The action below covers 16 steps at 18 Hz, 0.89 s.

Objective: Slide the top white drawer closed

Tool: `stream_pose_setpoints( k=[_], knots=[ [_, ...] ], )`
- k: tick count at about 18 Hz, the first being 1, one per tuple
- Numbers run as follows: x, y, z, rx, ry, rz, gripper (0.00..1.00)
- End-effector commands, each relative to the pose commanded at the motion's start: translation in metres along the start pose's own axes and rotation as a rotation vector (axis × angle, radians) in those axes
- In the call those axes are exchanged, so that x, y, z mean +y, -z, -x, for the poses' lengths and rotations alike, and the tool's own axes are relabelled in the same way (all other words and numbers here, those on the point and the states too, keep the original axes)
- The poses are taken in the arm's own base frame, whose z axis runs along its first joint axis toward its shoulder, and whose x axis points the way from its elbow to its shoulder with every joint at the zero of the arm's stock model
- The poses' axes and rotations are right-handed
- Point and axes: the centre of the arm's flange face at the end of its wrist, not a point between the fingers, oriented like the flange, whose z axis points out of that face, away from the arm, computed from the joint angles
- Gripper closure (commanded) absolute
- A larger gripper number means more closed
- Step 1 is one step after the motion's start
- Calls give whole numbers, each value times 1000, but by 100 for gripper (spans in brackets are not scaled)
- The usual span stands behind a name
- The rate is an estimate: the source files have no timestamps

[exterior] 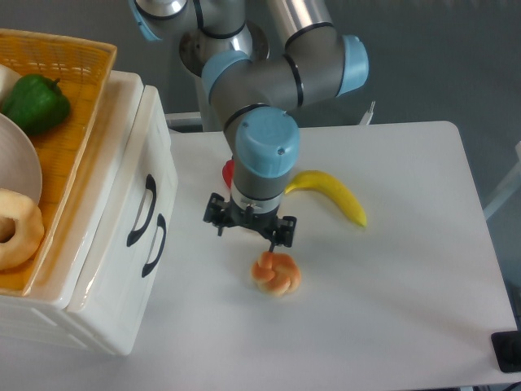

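White tabletop (407, 269) fills most of the view, grey floor behind it at the top. UR5e arm (277, 77) comes down from the top centre, grey links with light blue joint caps, wrist pointing straight down over the middle of the table. Gripper (249, 228) hangs below the wrist, black, seen from above; the fingers show on either side of the wrist, wide apart. Nothing visibly held.

White plastic cabinet (98, 326) sits at the left edge of the table, front face turned toward the arm. Top white drawer (134, 175) is the upper of the two fronts, glossy, with a black arched handle (145, 208). Its front stands slightly proud of the cabinet body, a thin shadowed gap along its top left edge, so it looks not fully in; hard to be sure from this angle. Lower white drawer front (114, 285) is just below it, same kind of black handle (155, 244). Gripper is well apart from both handles, out to their right.

Orange wicker basket (69, 106) rests on top of the cabinet. Inside: green bell pepper (34, 102), a pale plate rim (20, 163), a ring-shaped doughnut (16, 228).

On the table: yellow banana (334, 194) right of the wrist, a twisted orange-pink pastry (277, 273) just below the gripper, a small red item (229, 173) mostly hidden behind the wrist.
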Motion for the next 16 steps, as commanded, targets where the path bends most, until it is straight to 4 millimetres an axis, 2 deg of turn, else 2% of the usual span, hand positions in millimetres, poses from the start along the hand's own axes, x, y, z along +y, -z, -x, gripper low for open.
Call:
stream_pose_setpoints(
  k=[7, 12, 16],
  knots=[
    [26, 14, 50, -92, -131, 9, 0],
    [53, 26, 86, -109, -271, 6, 0],
    [69, 29, 108, -138, -280, -5, 0]
  ],
)
